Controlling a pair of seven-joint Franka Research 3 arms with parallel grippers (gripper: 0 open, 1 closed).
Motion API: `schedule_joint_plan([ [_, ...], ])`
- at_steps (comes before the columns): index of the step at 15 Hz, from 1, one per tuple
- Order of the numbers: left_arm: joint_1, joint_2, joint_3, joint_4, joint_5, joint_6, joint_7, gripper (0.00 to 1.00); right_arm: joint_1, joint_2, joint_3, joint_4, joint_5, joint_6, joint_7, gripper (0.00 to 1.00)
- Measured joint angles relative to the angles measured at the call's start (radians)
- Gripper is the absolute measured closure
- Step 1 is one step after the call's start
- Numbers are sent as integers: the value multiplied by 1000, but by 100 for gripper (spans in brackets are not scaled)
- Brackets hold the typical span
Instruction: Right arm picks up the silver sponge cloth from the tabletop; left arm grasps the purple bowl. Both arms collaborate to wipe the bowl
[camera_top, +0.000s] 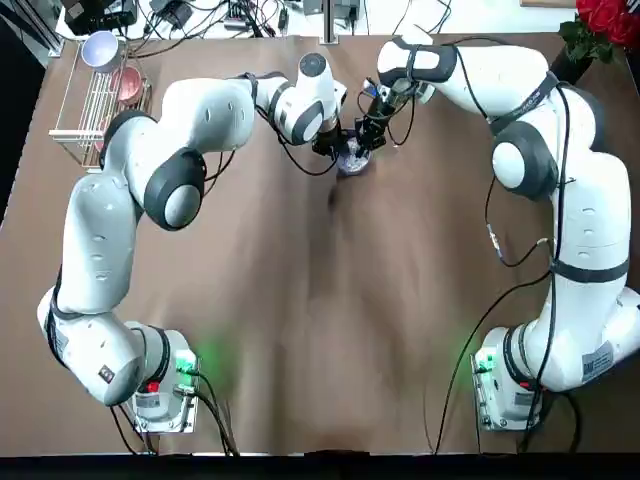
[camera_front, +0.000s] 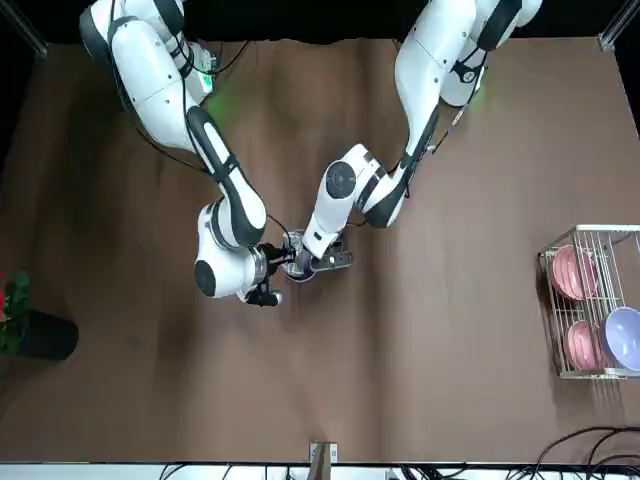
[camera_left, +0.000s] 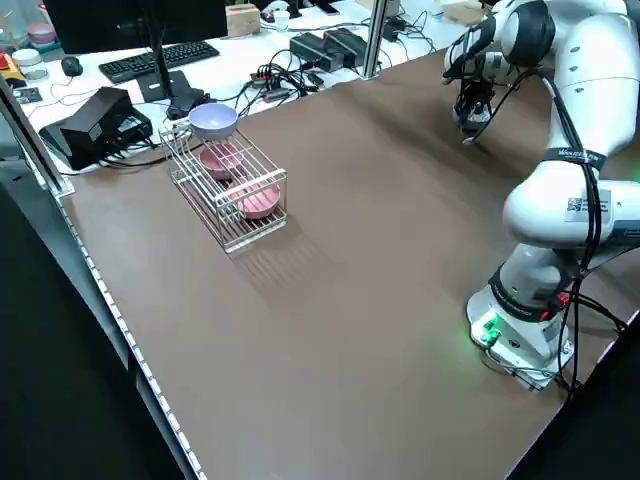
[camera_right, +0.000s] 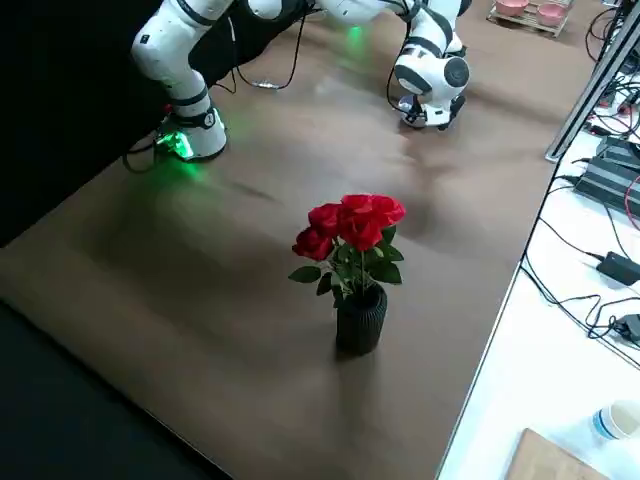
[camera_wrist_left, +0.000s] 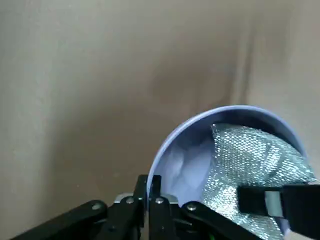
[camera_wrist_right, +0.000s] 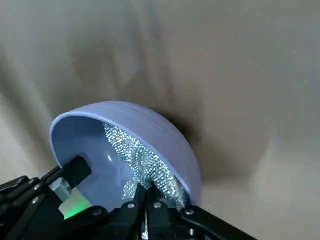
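The purple bowl (camera_wrist_right: 175, 145) is held over the tabletop (camera_top: 280, 330), between the two arms, at the side of the table that is far from their bases. By the left gripper (camera_wrist_left: 149, 180) the rim of this bowl is pinched, with one finger inside the wall and the other outside. The bowl is tilted, as is seen in the right wrist view. The silver sponge cloth (camera_wrist_left: 250, 155) is placed inside the bowl, against its inner wall, and it is spread over a good part of the interior. The cloth is gripped by the right gripper (camera_wrist_right: 147, 189), whose fingers are closed on it at the bowl's mouth, near the left gripper. On the robot's far left, a white wire dish rack (camera_left: 273, 178) is seen, in which two pink bowls (camera_front: 570, 272) and another lavender bowl (camera_front: 623, 338) are kept. On the far right, red roses (camera_right: 350, 222) are held in a dark ribbed vase (camera_right: 360, 322).
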Motion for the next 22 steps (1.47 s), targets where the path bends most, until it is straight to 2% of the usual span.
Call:
schedule_joint_plan([
  [8, 0, 1, 0, 1, 0, -2, 0, 96, 30, 12, 1, 0, 56, 60, 7, 97],
  [13, 0, 1, 0, 1, 0, -2, 0, 96, 34, 13, -6, 0, 60, 56, 7, 97],
  [18, 0, 1, -1, 3, 0, -2, 0, 96, 33, 12, -41, 25, 22, -90, 7, 97],
  [22, -2, 4, -7, 4, 0, 0, 0, 96, 34, 12, -45, 45, -77, -109, 31, 97],
])
